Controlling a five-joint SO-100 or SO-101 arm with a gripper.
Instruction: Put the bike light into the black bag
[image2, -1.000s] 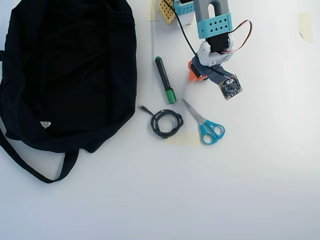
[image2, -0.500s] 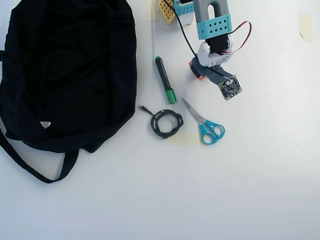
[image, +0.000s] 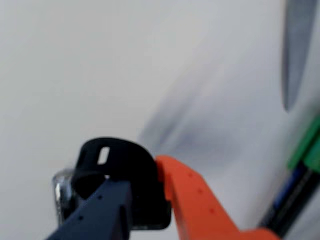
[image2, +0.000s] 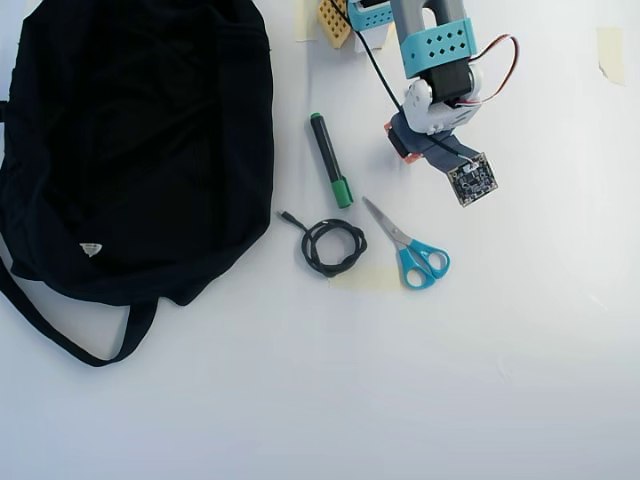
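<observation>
Pincer (image: 150, 200) is clamping its orange and dark fingers on the bike light (image: 117, 167) right of the marker (image2: 329, 159), risking a slip from the narrow hold while crossing left toward the black bag (image2: 130, 150).

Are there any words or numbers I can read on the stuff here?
None can be read.
White label on the black bag: too small to read.
Marker: no print visible.
Bike light in the gripper: blurred, no writing shows.
</observation>
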